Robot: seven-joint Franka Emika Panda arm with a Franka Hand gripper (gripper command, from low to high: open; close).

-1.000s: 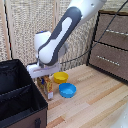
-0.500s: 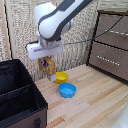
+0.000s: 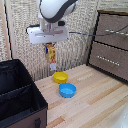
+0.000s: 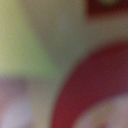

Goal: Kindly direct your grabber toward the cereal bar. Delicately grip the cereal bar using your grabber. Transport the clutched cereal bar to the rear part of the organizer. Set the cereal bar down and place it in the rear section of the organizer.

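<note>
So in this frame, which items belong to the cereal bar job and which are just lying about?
Part of the job:
- cereal bar, hanging upright from the tool, lifted clear of the table
- organizer, black, at the exterior view's left

Just lying about:
- yellow bowl
- blue bowl
- wooden drawer cabinet

The wrist view is too blurred to add anything.

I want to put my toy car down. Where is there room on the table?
Bare wood lies between the blue bowl and the wooden cabinet. It is crowded by the black organizer, where the yellow bowl sits under the gripper holding the cereal bar.
</note>
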